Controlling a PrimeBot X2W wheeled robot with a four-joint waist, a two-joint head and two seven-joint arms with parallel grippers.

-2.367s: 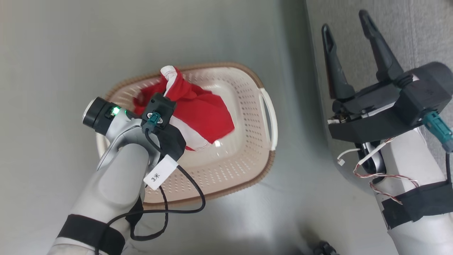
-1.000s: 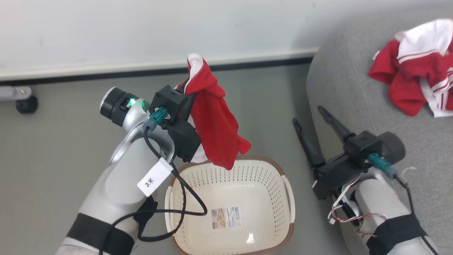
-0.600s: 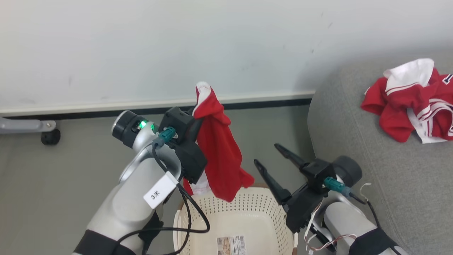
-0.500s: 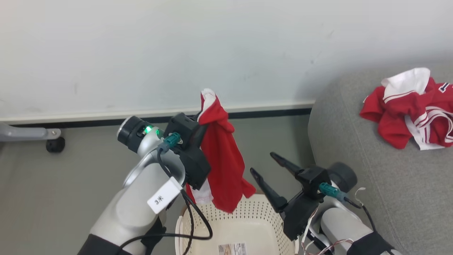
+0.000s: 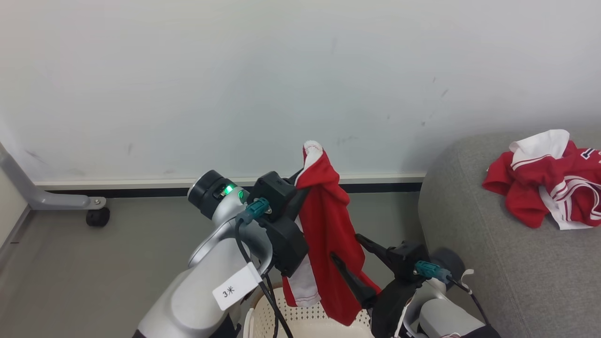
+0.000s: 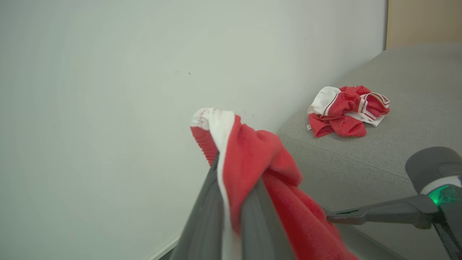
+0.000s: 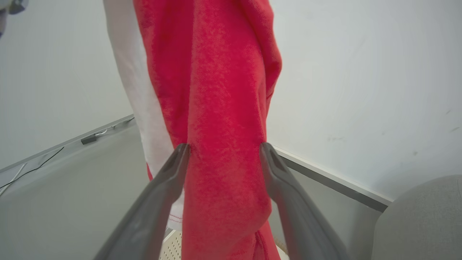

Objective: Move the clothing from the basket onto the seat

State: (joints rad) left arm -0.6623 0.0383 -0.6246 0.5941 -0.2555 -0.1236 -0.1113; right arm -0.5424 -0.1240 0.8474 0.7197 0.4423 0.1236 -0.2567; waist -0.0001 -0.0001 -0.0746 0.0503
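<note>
The carry step was in hand: the left tool was clamped fully shut on the top edge of one red garment, which hung in a long fold clear above the basket, beside the seat and not yet over it. The other garment already lay crumpled on the seat (so this looked like the last piece). The right tool was spread wide, gripping nothing, its two fingers flanking the hanging cloth. Whether they actually touched it was hard to tell from the right wrist view. The next move probably called for closing the right tool on the hanging cloth, then opening the left to hand it over. The cloth would need to stay between the right tool's fingers.
</note>
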